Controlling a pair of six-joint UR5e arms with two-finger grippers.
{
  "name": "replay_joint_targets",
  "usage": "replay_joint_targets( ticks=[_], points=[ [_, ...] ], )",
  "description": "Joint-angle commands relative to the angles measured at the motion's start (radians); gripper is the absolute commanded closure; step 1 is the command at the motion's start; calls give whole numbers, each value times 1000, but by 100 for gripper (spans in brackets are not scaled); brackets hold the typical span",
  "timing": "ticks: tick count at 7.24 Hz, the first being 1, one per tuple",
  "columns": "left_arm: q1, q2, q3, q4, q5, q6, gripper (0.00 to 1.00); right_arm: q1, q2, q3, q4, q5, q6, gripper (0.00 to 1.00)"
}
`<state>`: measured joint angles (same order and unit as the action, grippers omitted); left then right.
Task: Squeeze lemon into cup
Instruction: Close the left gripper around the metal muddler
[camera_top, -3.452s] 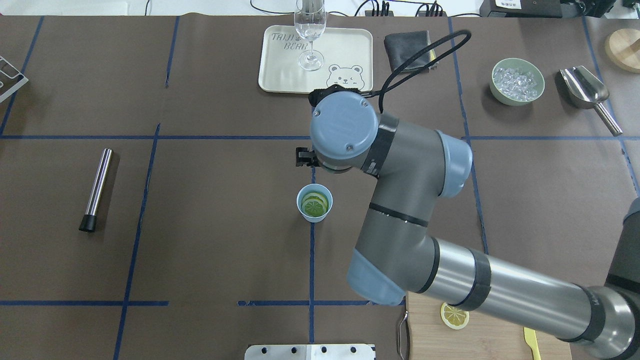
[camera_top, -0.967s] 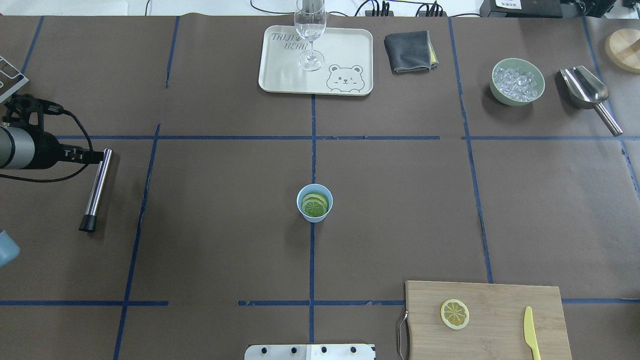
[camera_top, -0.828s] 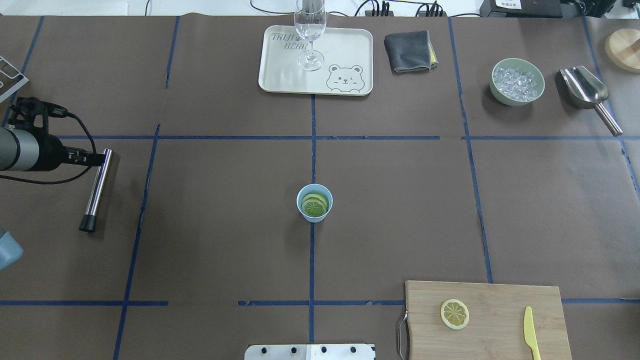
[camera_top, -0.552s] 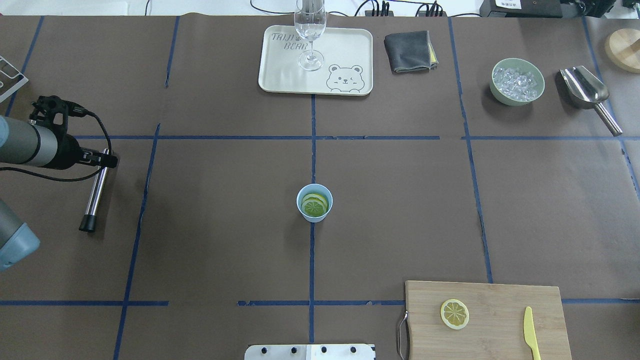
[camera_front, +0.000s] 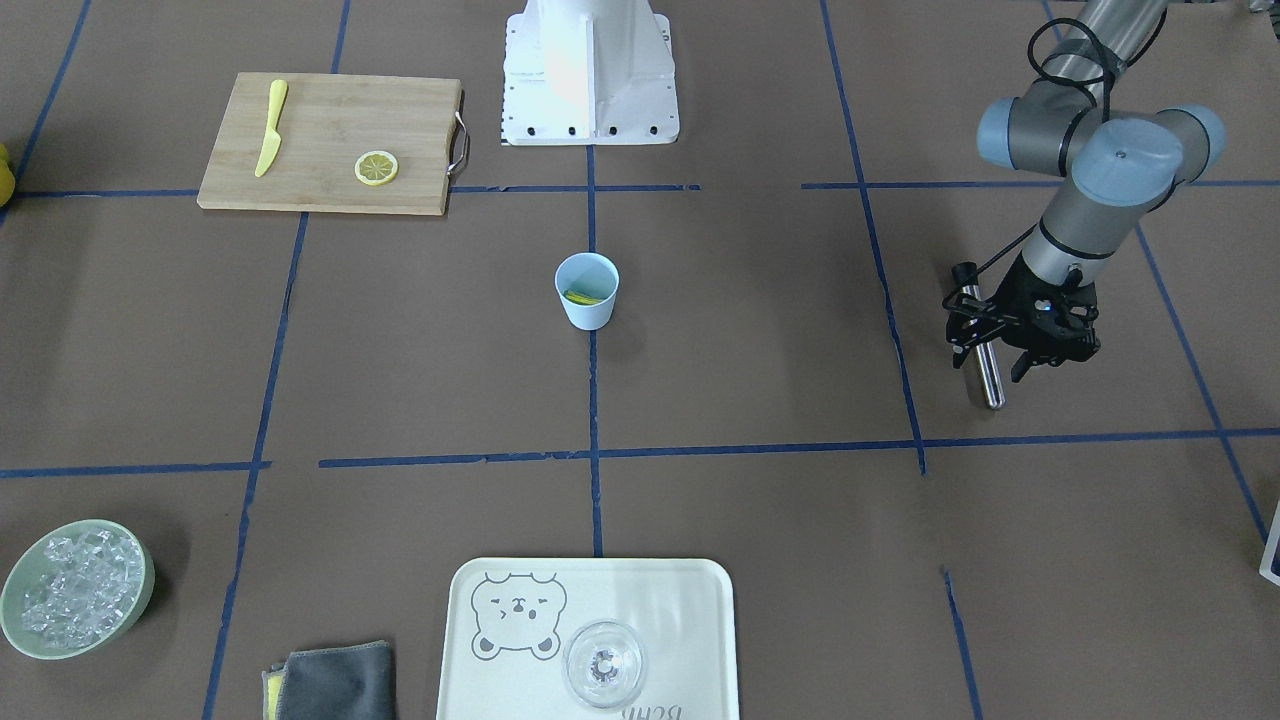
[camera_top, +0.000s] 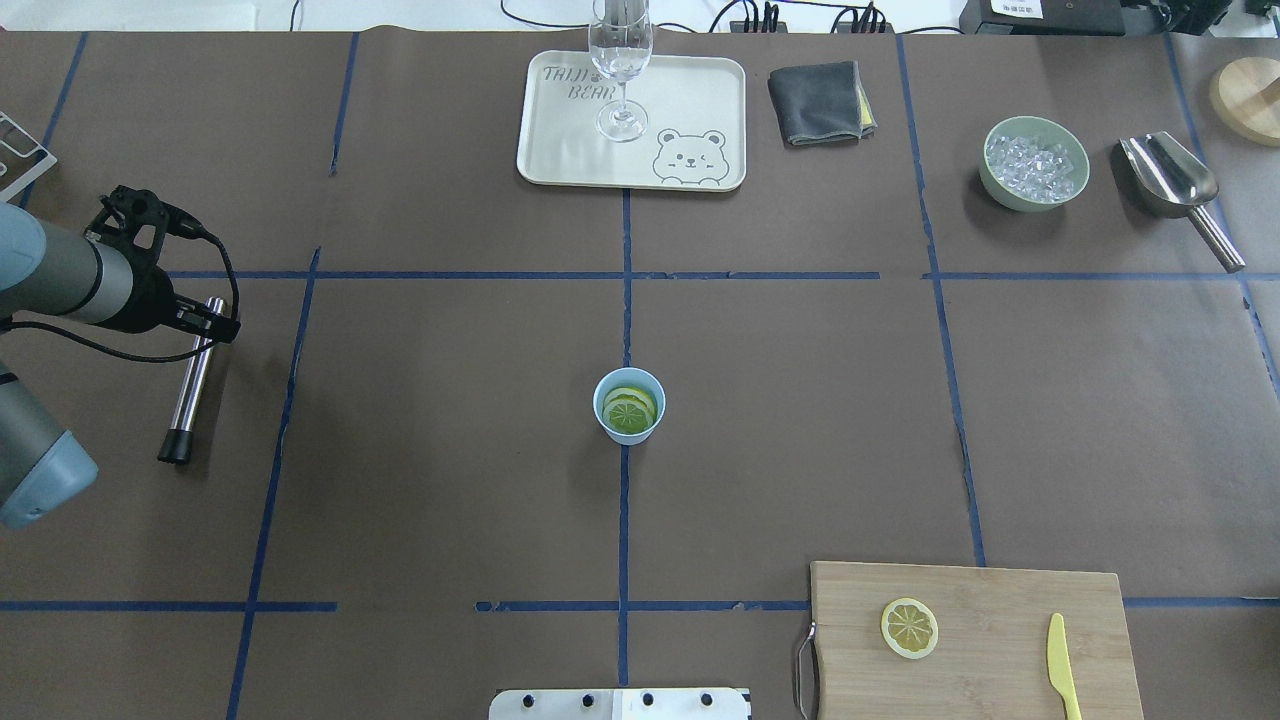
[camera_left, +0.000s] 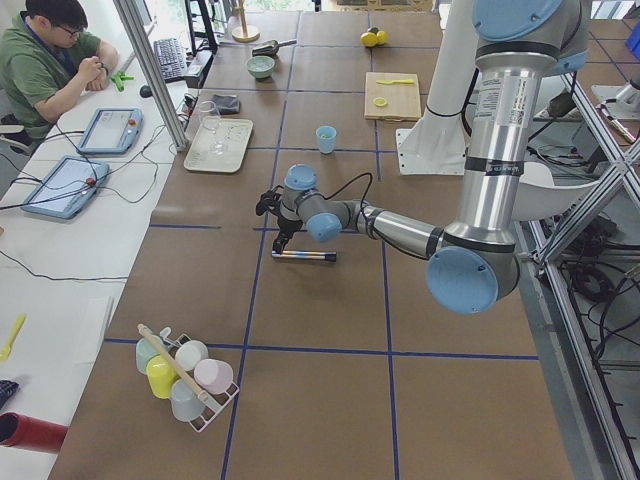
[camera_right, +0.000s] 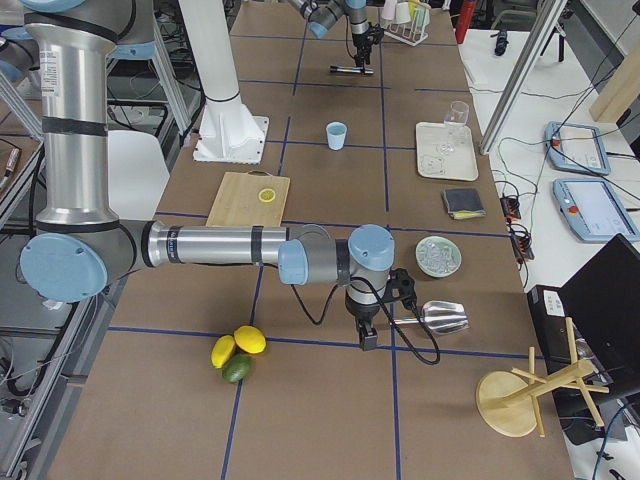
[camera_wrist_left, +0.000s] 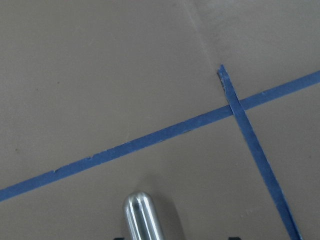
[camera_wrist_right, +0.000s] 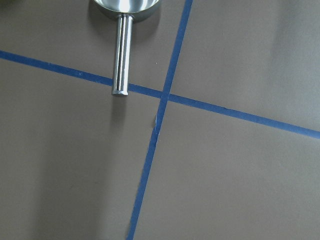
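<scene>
- Hovering over the rod's (camera_top: 190, 390) far end at the table's left, the left gripper (camera_top: 220, 322) stood spread and empty.
- The lemon (camera_top: 629, 411) lay in the cup (camera_front: 586, 308), centre.
- Fetching the rod seemed the step; next, clamp it squarely.
- The right gripper was open and empty.

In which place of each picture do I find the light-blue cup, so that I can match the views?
Exterior front-facing: light-blue cup just above centre, on the middle blue tape line.
Overhead exterior: cup slightly below centre.
Exterior left: cup at upper middle.
Exterior right: cup at upper middle.
Left wrist-mounted: not in it.
Right wrist-mounted: not in it.
Shared landmark: the bear tray, farther from the robot along that tape line.
</scene>
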<state>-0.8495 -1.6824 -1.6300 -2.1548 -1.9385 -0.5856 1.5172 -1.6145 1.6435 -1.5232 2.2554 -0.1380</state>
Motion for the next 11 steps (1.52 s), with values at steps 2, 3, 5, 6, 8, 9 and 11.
replay_joint_targets(
  ticks=[2, 3, 5, 6, 8, 9, 11],
  points=[
    [1, 1, 7, -4, 1, -133, 45, 0, -1, -4, 0, 0, -3, 0],
    [1, 3, 13, -5, 1, -179, 47, 0, -2, -4, 0, 0, -5, 0],
    [1, 3, 16, -5, 3, -177, 47, 0, -1, -2, 2, 0, -3, 0],
    [1, 4, 18, -5, 3, -177, 47, 0, -1, -4, 0, 0, -3, 0],
    [3, 3, 44, -7, 4, -174, 47, 0, -2, -4, 2, 0, -3, 0],
    [4, 3, 45, -7, 4, -174, 47, 0, -1, -4, 0, 0, -5, 0],
    [6, 3, 47, -8, 4, -172, 47, 0, -4, -5, 2, -2, -6, 0]
  ],
)
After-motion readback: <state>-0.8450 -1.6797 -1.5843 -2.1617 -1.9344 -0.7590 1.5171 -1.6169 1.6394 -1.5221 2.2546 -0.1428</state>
